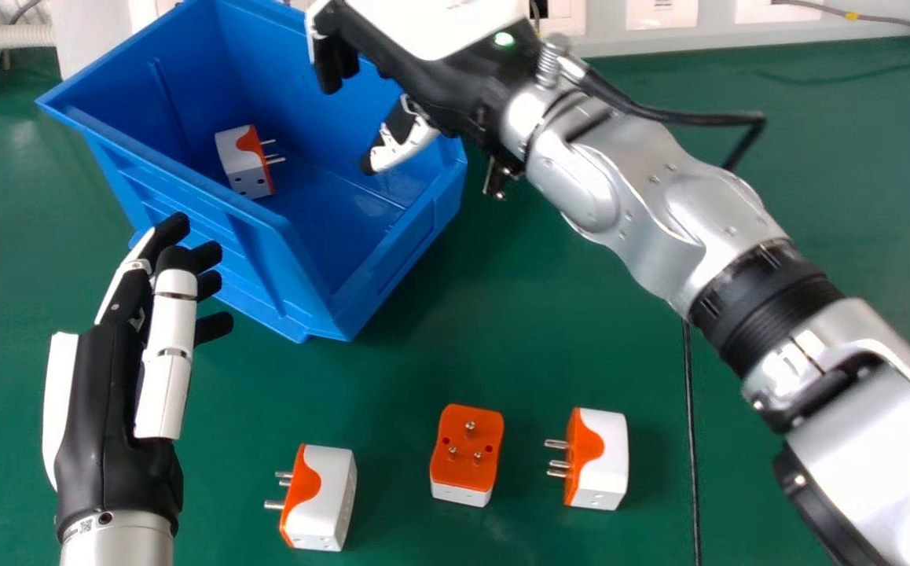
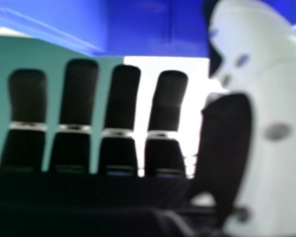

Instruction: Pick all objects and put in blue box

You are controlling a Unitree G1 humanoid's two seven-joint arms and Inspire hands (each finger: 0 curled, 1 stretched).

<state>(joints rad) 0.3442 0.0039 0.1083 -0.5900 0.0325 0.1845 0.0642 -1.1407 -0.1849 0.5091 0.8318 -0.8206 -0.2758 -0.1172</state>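
Green tabletop (image 1: 502, 330), blue box (image 1: 148, 189): one adapter (image 1: 236, 159) inside, three adapters (image 1: 467, 452) before it.
Right hand (image 1: 439, 90) over it, fingers partly bent; left hand (image 1: 101, 401) beside it, fingers relaxed.

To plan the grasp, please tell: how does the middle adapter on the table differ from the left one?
The middle adapter has its orange face and pins up, while the left adapter lies with its pins toward the view's left. The middle adapter shows mostly orange, the left adapter mostly white. Both have metal pins.
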